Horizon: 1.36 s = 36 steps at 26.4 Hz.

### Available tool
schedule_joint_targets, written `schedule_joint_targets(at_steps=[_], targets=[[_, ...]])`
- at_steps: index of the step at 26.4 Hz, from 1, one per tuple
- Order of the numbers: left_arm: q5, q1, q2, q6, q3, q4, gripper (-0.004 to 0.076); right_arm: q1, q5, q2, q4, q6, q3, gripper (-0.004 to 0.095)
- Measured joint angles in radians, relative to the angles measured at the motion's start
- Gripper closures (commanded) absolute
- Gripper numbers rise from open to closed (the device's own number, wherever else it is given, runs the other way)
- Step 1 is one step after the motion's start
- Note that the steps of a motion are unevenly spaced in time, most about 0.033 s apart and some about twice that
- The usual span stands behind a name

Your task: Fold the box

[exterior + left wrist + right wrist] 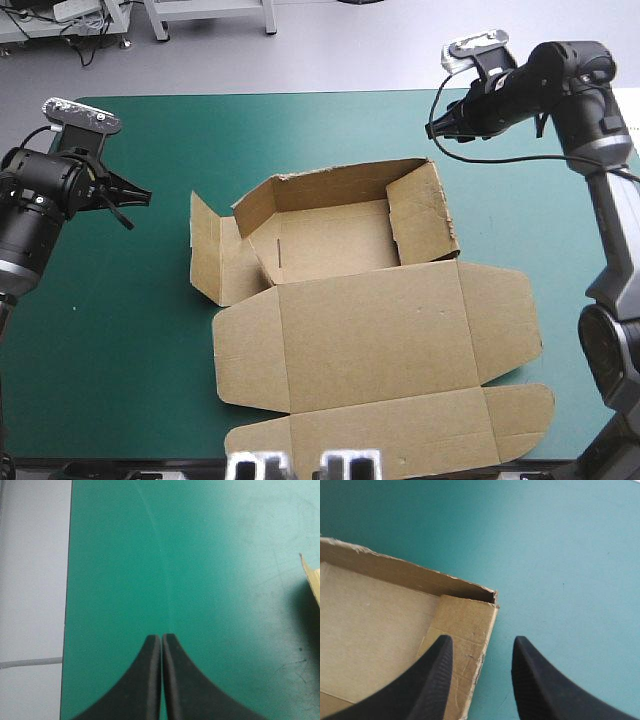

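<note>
The brown box (pixel 350 300) lies mid-table as a half-raised tray: its far wall and right wall stand up, the left flap leans outward, and the big lid panel lies flat toward the near edge. My left gripper (pixel 135 196) hovers left of the box, its black fingers shut to a point (pixel 161 639) over bare teal-green cover; only a corner of the box (pixel 311 577) shows beside it. My right gripper (pixel 432 128) hangs above the box's far right corner (pixel 492 597), fingers open (pixel 482 642), nothing between them.
The teal-green table cover (pixel 140 330) lies bare to the left and right of the box. The lid's front flaps (pixel 400 430) reach the table's near edge. In the left wrist view, pale floor (pixel 30 580) runs past the table's edge.
</note>
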Motion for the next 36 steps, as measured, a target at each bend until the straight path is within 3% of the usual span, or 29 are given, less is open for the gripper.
schedule_joint_targets(at_steps=[6, 9, 14, 29, 31, 32, 36], targets=[[0.165, 0.0, 0.0, 0.001, 0.0, -0.021, 0.0726, 0.0, 0.0, -0.127, 0.014, 0.093, 0.074, 0.0536], [0.2, 0.0, 0.0, 0.001, 0.0, -0.075, 0.0731, 0.0, 0.0, -0.158, 0.017, 0.109, 0.166, 0.0536], [0.206, 0.0, 0.0, 0.001, 0.0, -0.154, 0.0734, 0.0, -0.002, -0.131, 0.013, 0.108, 0.258, 0.054], [0.178, 0.0, 0.009, 0.0, 0.0, -0.179, 0.0734, 0.0, -0.007, 0.16, 0.028, 0.046, 0.266, 0.0569], [0.163, 0.0, 0.021, 0.001, 0.0, -0.178, 0.0734, 0.0, -0.01, 0.2, 0.063, 0.022, 0.266, 0.0775], [0.159, 0.0, 0.028, 0.001, 0.0, -0.177, 0.0734, 0.0, -0.01, 0.212, 0.077, 0.013, 0.266, 0.0928], [0.099, 0.005, 0.066, 0.004, 0.0, -0.156, 0.0734, -0.006, -0.018, 0.246, 0.142, 0.001, 0.268, 0.0932]])
